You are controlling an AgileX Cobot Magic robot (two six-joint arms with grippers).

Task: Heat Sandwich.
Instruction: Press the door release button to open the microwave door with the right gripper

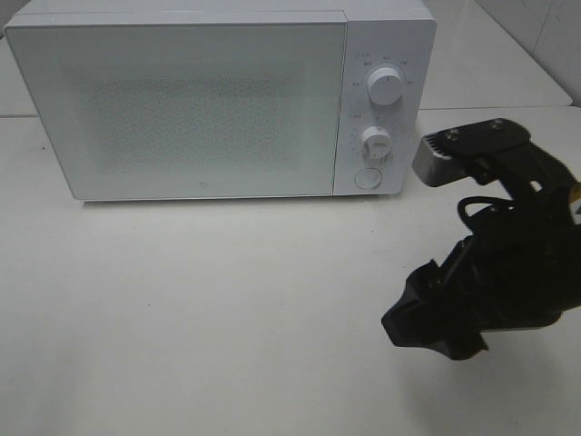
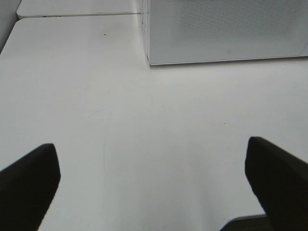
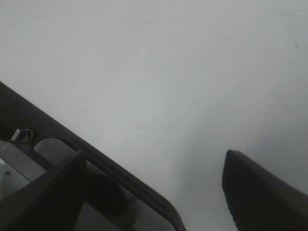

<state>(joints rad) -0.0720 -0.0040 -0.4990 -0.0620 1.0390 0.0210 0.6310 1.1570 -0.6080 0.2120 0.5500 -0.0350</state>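
Note:
The sandwich is out of view in every frame. A white microwave (image 1: 182, 100) stands at the back of the table with its door shut; its lower front corner also shows in the left wrist view (image 2: 226, 29). My right gripper (image 1: 422, 322) hangs over the table in front of the microwave's control side. In its wrist view the right gripper (image 3: 154, 192) is open, with only bare tabletop beyond the fingers. My left gripper (image 2: 151, 183) is open wide over bare table, facing the microwave, and it holds nothing. The left arm is outside the exterior high view.
Two white knobs (image 1: 384, 89) and a round button (image 1: 367, 177) sit on the microwave's right panel. The white table (image 1: 200, 309) stretches in front of it. A dark curved edge (image 3: 120, 178) with grey parts behind it crosses the right wrist view.

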